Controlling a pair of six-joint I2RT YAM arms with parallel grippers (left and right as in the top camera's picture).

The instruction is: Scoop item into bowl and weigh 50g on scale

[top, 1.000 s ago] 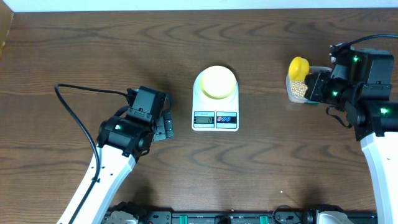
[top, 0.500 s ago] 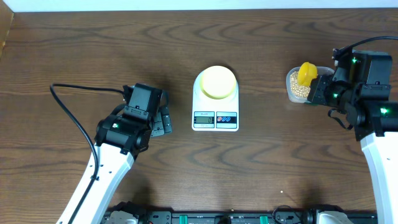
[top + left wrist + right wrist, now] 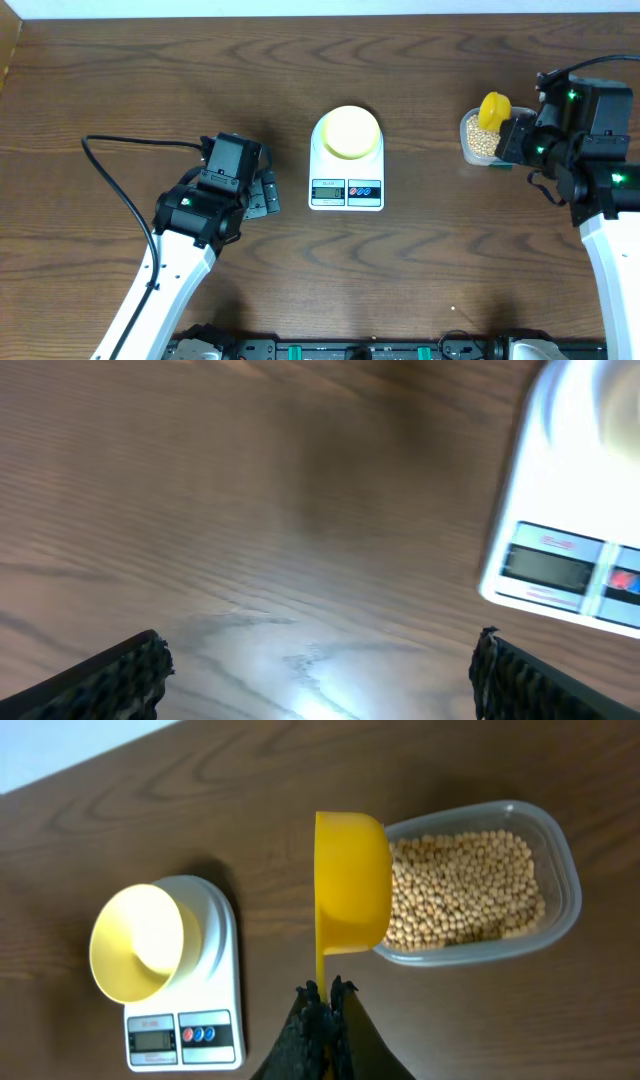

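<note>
- Left gripper [image 3: 262, 195], overhead view: left of centre in the frame, jaws spread wide, well above the table [image 3: 420, 260], just left of the scale [image 3: 330, 172].
- Right gripper [image 3: 508, 132], overhead view: right edge of the frame, jaws pressed together on the handle of a yellow scoop [image 3: 492, 108].
- Scoop, overhead view: over the upper edge of a clear tub [image 3: 463, 130], upper right of the frame.
- Beans [image 3: 480, 146], overhead view: a tan heap inside the tub.
- Bowl [image 3: 350, 132], overhead view: pale yellow-green, standing on the upper half of the scale at the centre of the frame, well apart from the tub.
- Left wrist view: two dark ribbed fingers [image 3: 110, 675] at the lower corners, far apart, wood grain between them; a corner of the scale with its grey display [image 3: 545, 567] at the right edge.
- Right wrist view: fingertips at bottom centre pinch the thin scoop handle; the scoop cup lies on its side over the left end of the tub, its contents hidden. Beans fill the tub, upper right. Bowl on the scale at lower left, coloured buttons [image 3: 197, 1034] along the scale's bottom edge.
</note>
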